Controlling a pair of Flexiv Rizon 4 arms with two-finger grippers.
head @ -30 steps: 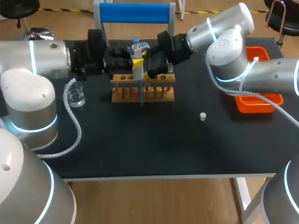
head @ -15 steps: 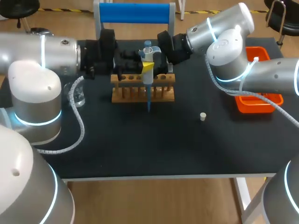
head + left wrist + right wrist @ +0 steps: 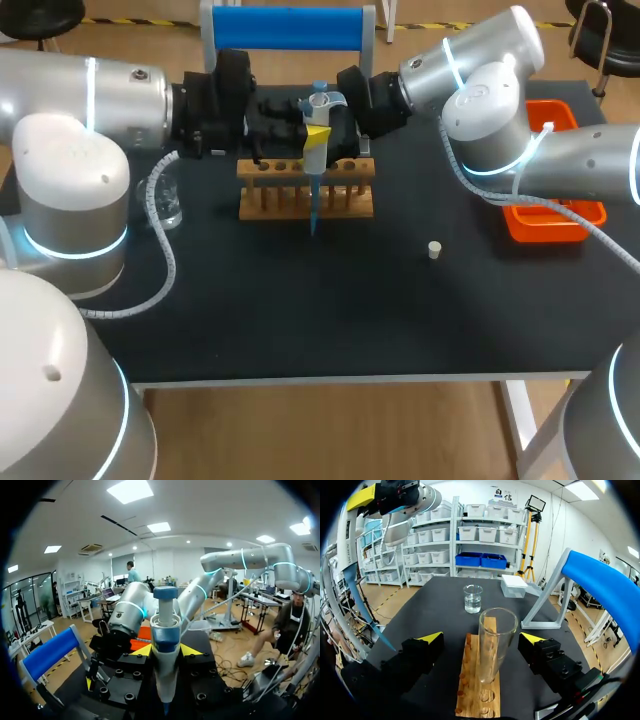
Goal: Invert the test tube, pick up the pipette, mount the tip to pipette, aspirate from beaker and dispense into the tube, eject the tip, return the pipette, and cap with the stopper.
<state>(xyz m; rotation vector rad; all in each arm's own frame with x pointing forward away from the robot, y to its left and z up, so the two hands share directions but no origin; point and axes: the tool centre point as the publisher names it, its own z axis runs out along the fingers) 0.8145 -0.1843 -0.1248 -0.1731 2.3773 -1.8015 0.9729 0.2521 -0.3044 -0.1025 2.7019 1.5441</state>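
1. Since a second ago, my left arm has carried the pipette [image 3: 165,630] sideways along the rack [image 3: 477,680] toward my right hand, then eased it back a touch in the last half second; my right arm has not moved.
2. My left hand [image 3: 165,651] is pinching the pipette: a yellow fingertip [image 3: 142,650] presses on each side of its body, and the blue plunger knob stands above the fingers.
3. From overhead, the pipette hangs upright below that hand, and its blue tip [image 3: 312,215] points down in front of the rack's near face.
4. My right hand [image 3: 481,638] is spread, with one finger on each side of the test tube [image 3: 495,655] and a gap showing on both sides.
5. The test tube stands in the rack between those fingers, mouth up and leaning slightly.
6. Beyond the tube, straight ahead of my right hand, the beaker [image 3: 472,598] sits on the black table [image 3: 350,310] with clear liquid in it.
7. The blue tip also shows off to the side of my right hand, slanting downward.
8. The stopper [image 3: 434,250] lies on the table well apart from both hands, between the rack and the orange tray [image 3: 545,225].
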